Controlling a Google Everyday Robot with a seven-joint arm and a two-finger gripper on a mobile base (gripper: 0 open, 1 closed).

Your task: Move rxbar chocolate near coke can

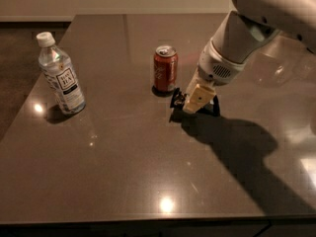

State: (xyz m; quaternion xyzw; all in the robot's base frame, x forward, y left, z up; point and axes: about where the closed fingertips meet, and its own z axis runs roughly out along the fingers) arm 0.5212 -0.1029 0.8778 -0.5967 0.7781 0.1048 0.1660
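Observation:
The coke can (165, 69) stands upright near the middle of the dark table (113, 172). My gripper (197, 100) hangs from the white arm just right of the can, low over the tabletop. It is shut on the rxbar chocolate (177, 98), a flat black wrapper whose ends stick out on both sides of the pale fingers (195, 98). The bar's left end is a short gap from the can's base. The bar does not touch the table.
A clear water bottle (60, 75) with a white cap stands at the table's left side. The table's front edge runs along the bottom of the view. The arm casts a wide shadow to the right front.

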